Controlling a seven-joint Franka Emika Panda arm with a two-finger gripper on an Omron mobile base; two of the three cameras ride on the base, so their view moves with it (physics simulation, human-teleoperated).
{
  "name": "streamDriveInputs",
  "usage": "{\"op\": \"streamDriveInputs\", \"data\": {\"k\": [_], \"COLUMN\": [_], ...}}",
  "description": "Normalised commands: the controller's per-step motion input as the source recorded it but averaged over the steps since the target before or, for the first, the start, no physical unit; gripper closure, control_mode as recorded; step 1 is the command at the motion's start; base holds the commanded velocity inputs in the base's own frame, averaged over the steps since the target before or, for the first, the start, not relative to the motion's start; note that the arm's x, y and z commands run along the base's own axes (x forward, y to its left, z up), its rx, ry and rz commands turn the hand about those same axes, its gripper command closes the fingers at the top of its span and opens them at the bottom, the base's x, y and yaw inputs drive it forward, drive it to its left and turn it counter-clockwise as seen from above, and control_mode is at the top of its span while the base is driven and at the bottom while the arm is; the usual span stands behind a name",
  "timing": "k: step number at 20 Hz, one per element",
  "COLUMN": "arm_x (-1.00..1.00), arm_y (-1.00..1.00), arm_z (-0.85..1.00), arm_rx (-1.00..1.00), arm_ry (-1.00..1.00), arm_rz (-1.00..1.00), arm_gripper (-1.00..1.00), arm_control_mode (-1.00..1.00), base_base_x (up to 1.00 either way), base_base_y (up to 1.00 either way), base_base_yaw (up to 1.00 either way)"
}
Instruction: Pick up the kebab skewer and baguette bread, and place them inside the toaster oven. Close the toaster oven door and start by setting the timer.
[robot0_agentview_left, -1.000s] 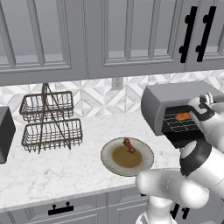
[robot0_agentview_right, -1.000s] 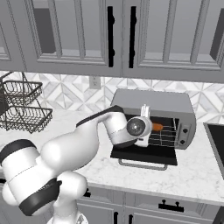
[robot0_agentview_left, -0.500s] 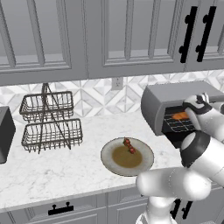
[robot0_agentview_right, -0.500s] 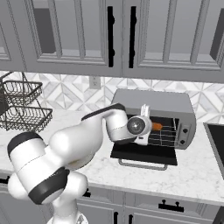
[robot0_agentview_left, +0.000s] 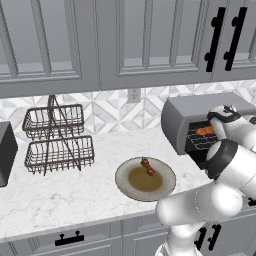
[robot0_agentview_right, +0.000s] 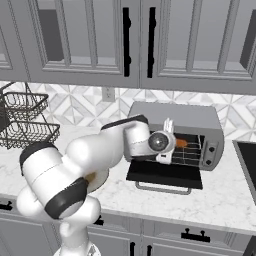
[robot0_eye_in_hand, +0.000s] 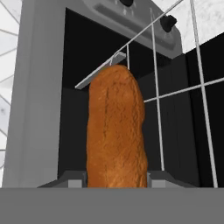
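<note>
**Baguette gripped at the oven mouth, skewer waiting on the plate**

The gripper (robot0_eye_in_hand: 116, 186) has its 2 fingers closed narrowly on the near end of the baguette bread (robot0_eye_in_hand: 116, 131), and the loaf reaches forward from them over the wire rack (robot0_eye_in_hand: 175, 87) into the black cavity of the toaster oven (robot0_agentview_right: 175, 135). From the base cameras the loaf shows as an orange streak just inside the opening, at the far right of the counter (robot0_agentview_left: 65, 195). The toaster oven door (robot0_agentview_right: 165, 175) lies folded down flat in front.

The loaf looks long, slim and orange-brown, with a rough crust and a rounded far tip. It probably handles as light and stiff; the crust should give good friction, yet an end grip leaves most of its length overhanging, so it may droop or pivot. A hold nearer the middle would be steadier.

The kebab skewer (robot0_agentview_left: 147, 166) lies on the round plate (robot0_agentview_left: 165, 187), well to the left of the oven. It is a short thin stick with small red and dark chunks. It seems light and liable to roll; pinching across the chunks at mid-length looks safest.
</note>
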Motion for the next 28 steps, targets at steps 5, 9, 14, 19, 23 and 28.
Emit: {"op": "streamDriveInputs", "data": {"k": [5, 9, 14, 19, 23, 28], "arm_x": [0.09, 0.0, 0.14, 0.39, 0.12, 0.0], "arm_y": [-0.15, -0.01, 0.0, 0.0, 0.0, 0.0], "arm_z": [-0.21, -0.25, -0.01, 0.07, 0.0, 0.0], "arm_rx": [0.0, 0.0, 0.0, 0.0, 0.0, 0.0], "arm_ry": [0.0, 0.02, 0.04, 0.03, 0.02, 0.0], "arm_rz": [0.0, 0.0, 0.0, 0.0, 0.0, 0.0], "arm_gripper": [1.0, 1.0, 1.0, -1.0, -1.0, -1.0], "arm_control_mode": [-1.0, -1.0, -1.0, -1.0, -1.0, -1.0], "base_base_x": [0.0, 0.0, 0.0, 0.0, 0.0, 0.0], "base_base_y": [0.0, 0.0, 0.0, 0.0, 0.0, 0.0], "base_base_yaw": [0.0, 0.0, 0.0, 0.0, 0.0, 0.0]}}
